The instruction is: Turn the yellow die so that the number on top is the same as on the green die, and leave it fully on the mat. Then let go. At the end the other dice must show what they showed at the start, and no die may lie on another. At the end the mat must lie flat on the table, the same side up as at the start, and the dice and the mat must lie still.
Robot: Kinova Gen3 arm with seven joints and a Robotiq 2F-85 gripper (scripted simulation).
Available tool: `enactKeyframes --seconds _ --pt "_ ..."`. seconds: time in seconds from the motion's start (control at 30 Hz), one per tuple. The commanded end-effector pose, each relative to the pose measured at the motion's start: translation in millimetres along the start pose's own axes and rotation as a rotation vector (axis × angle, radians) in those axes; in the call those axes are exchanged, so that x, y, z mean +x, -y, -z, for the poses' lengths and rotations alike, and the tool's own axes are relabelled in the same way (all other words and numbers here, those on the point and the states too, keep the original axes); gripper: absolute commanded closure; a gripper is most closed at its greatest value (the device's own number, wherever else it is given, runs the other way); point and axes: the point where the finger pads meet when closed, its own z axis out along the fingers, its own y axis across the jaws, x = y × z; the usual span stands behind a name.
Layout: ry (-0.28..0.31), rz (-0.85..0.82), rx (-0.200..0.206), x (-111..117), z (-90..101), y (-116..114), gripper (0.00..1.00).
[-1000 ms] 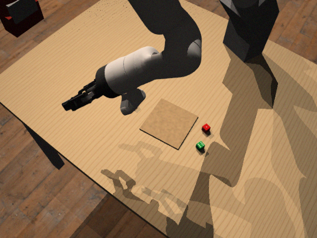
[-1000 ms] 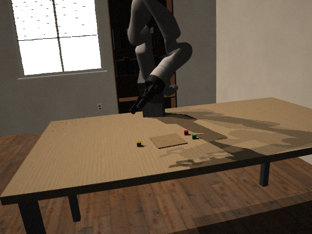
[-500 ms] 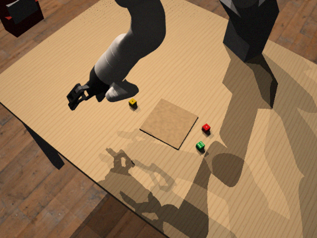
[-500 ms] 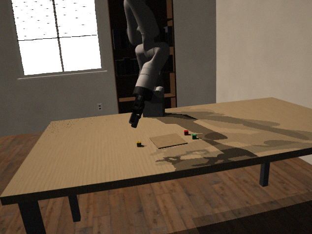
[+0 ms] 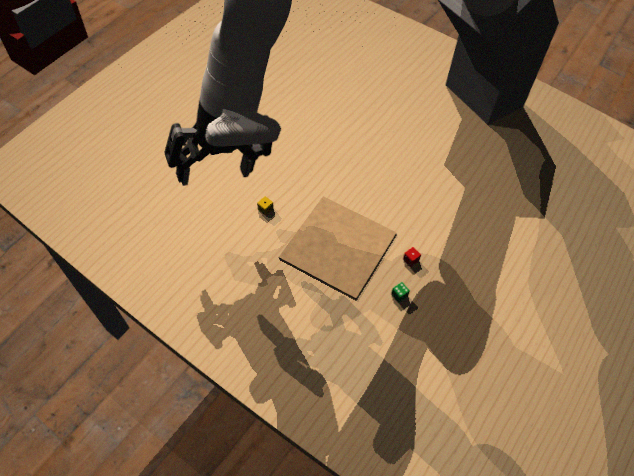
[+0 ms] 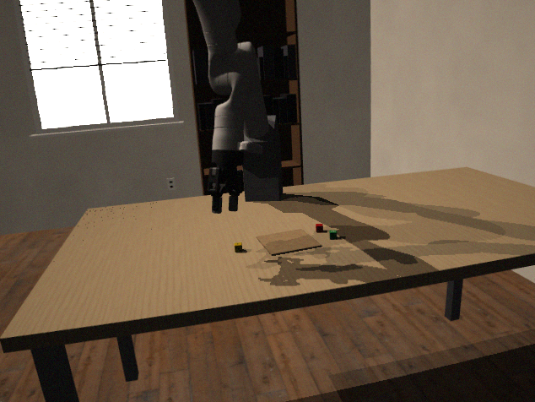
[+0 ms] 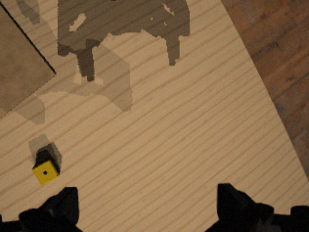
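The job has hardly begun. The yellow die (image 5: 264,203) (image 6: 238,247) (image 7: 45,171) sits on the table (image 5: 153,215) (image 6: 172,268) (image 7: 161,141), near the mat (image 5: 337,245) (image 6: 289,241) (image 7: 17,68) but not on it. It shows one dot on top. The green die (image 5: 400,291) (image 6: 332,235) looks like it shows six, so the yellow one has to be tipped to match. The gripper (image 5: 215,174) (image 6: 224,208) (image 7: 148,201) is wide open, up above the table, with nothing in it. The red die (image 5: 412,255) (image 6: 319,227) shows one dot and sits near the green die, apart from it. The mat looks flat, which is good. What is left is nearly all of it: pick up the yellow die, turn it right over, put it all on the mat and let go. The other two dice must not get bumped.
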Motion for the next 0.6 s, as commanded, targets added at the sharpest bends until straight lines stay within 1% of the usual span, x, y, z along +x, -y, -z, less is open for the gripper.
enactKeyframes --seconds 0.0,0.17,0.3,0.33,0.4,0.57 --pt "0.016 -0.064 0.034 -25.8 8.1 8.1 0.0" --pt "0.0 -0.14 0.128 -38.6 20.6 38.7 0.0" --pt "-0.001 -0.183 0.186 -46.9 29.9 58.2 0.0" --pt "0.0 -0.192 0.198 -48.5 31.9 62.1 0.0" --pt "0.0 -0.192 0.198 -48.5 31.9 62.1 0.0" --pt "0.003 -0.221 0.24 -54.5 39.4 76.3 0.0"
